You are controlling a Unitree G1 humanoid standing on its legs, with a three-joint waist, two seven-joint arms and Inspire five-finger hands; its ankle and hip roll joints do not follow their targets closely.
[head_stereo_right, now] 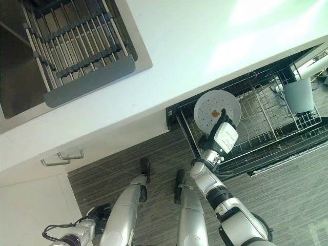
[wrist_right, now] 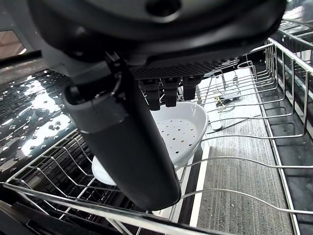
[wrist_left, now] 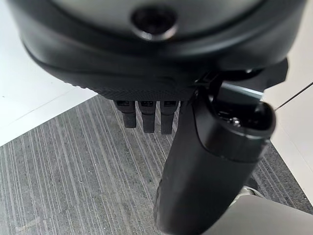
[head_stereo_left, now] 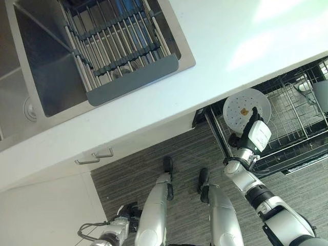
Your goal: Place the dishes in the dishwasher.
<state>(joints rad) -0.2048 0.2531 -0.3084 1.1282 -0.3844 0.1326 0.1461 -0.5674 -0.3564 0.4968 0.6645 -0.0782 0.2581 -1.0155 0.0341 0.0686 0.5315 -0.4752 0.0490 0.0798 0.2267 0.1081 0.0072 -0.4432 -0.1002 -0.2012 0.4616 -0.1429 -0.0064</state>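
A round white dish (head_stereo_left: 240,105) with small holes and a brown spot is tilted in the back left part of the pulled-out dishwasher rack (head_stereo_left: 297,115). My right hand (head_stereo_left: 256,134) is open at the dish's lower edge, fingers over its face. In the right wrist view the dish (wrist_right: 185,128) shows past the thumb (wrist_right: 127,147), among the rack wires (wrist_right: 244,196). My left hand (head_stereo_left: 128,211) hangs low over the floor at the lower left, fingers relaxed and holding nothing (wrist_left: 210,161).
A white counter (head_stereo_left: 230,46) runs above the dishwasher. A steel sink (head_stereo_left: 51,77) with a grey roll-up drying rack (head_stereo_left: 118,51) lies to the left. Cabinet handles (head_stereo_left: 102,154) sit below the counter. A grey cup (head_stereo_right: 299,95) stands at the rack's far right.
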